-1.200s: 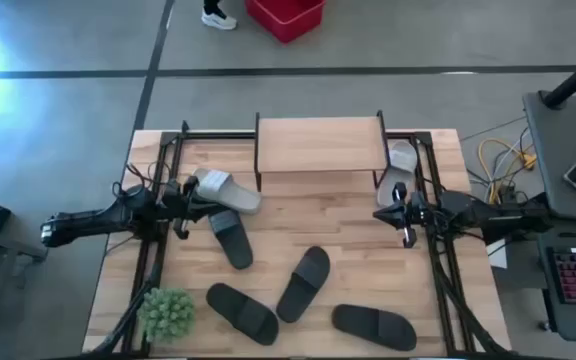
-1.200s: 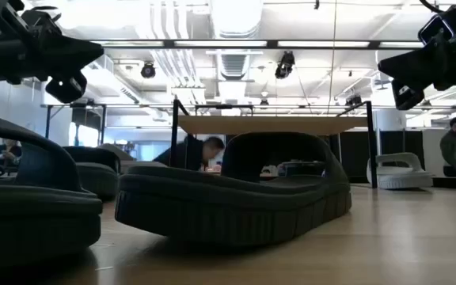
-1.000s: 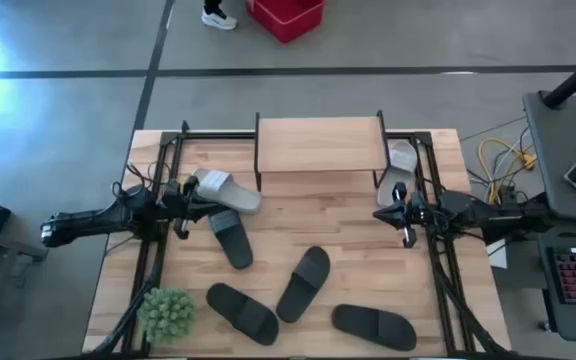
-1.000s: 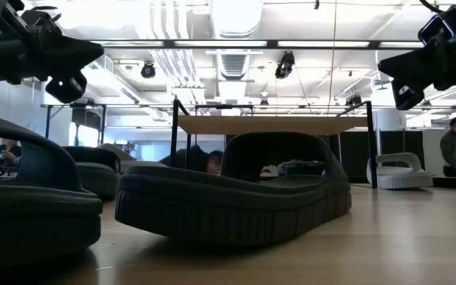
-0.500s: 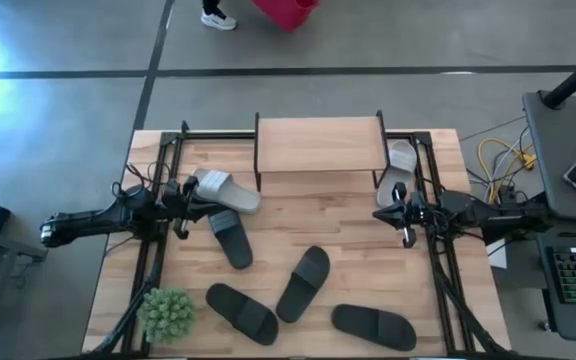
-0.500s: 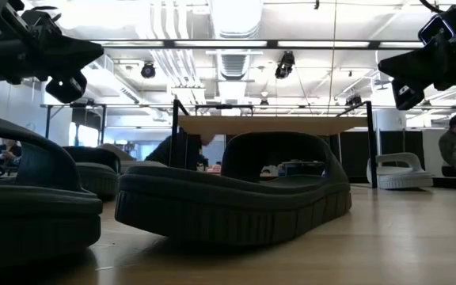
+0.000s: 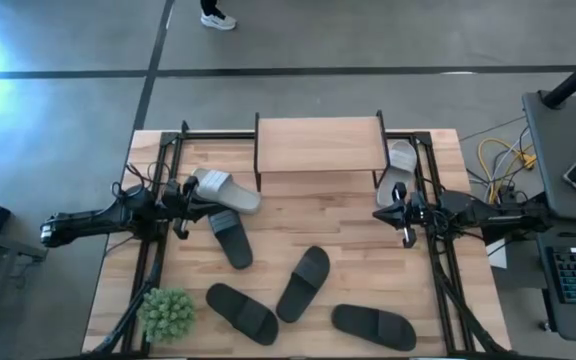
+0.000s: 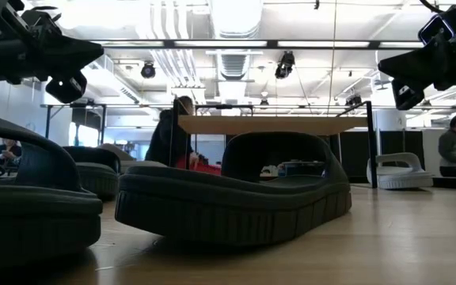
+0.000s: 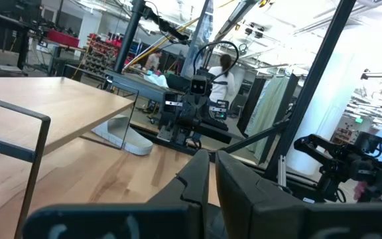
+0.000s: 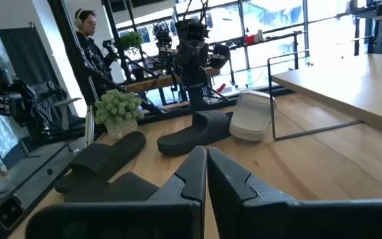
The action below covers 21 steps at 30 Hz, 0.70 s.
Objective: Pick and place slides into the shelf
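Note:
Both grippers hover shut and empty. My left gripper (image 7: 186, 196) (image 9: 212, 164) is above the table's left side, just left of a light grey slide (image 7: 226, 189) lying flat by the shelf's left leg. My right gripper (image 7: 381, 213) (image 10: 205, 159) is above the right side, near the second grey slide (image 7: 401, 156) beside the shelf's right leg. The shelf (image 7: 320, 145), a light board on a thin black frame, stands at the far middle. Several black slides lie flat nearer: one (image 7: 231, 237) by the left gripper, others (image 7: 304, 283) (image 7: 241, 312) (image 7: 373, 326) toward the near edge.
A green bushy plant (image 7: 166, 312) stands at the near left corner. Black arm-mount rails (image 7: 148, 260) (image 7: 446, 280) run along both table sides. Bare wood (image 7: 318, 210) lies between the shelf and the black slides. A person (image 8: 172, 131) shows behind the table.
Neither arm nor any slide has moved. Behind the table, a person who was crouched low has risen upright, and the red bin at the far floor has left the high view.

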{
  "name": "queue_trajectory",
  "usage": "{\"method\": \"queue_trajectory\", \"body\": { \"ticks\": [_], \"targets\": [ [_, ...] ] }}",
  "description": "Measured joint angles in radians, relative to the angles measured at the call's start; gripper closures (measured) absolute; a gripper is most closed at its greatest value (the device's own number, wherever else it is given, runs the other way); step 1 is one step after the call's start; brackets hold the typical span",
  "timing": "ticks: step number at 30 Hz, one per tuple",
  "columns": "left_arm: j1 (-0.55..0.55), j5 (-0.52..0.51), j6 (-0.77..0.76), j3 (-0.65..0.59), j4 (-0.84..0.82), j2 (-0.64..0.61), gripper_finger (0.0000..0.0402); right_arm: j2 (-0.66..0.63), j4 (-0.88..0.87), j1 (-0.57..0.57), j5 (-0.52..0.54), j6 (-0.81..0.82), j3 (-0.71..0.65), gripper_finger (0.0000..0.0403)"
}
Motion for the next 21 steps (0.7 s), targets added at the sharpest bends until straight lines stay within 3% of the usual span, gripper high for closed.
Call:
{"method": "queue_trajectory", "body": {
  "ticks": [3, 7, 10, 15, 21],
  "targets": [
    [0.0, 0.0, 0.0, 0.0, 0.0, 0.0, 0.0388, 0.0, 0.01, 0.001, -0.007, 0.084, 0.0, 0.0394],
    [0.0, 0.0, 0.0, 0.0, 0.0, 0.0, 0.0388, 0.002, 0.035, 0.002, -0.007, 0.513, 0.0, 0.0394],
    [0.0, 0.0, 0.0, 0.0, 0.0, 0.0, 0.0388, 0.007, 0.045, 0.002, 0.032, 0.727, 0.0, 0.0394],
    [0.0, 0.0, 0.0, 0.0, 0.0, -0.001, 0.0388, 0.012, 0.223, 0.004, -0.03, 0.827, 0.001, 0.0394],
    [0.0, 0.0, 0.0, 0.0, -0.001, 0.0, 0.0388, 0.019, 0.433, 0.004, 0.026, 0.826, 0.001, 0.0394]
  ]
}}
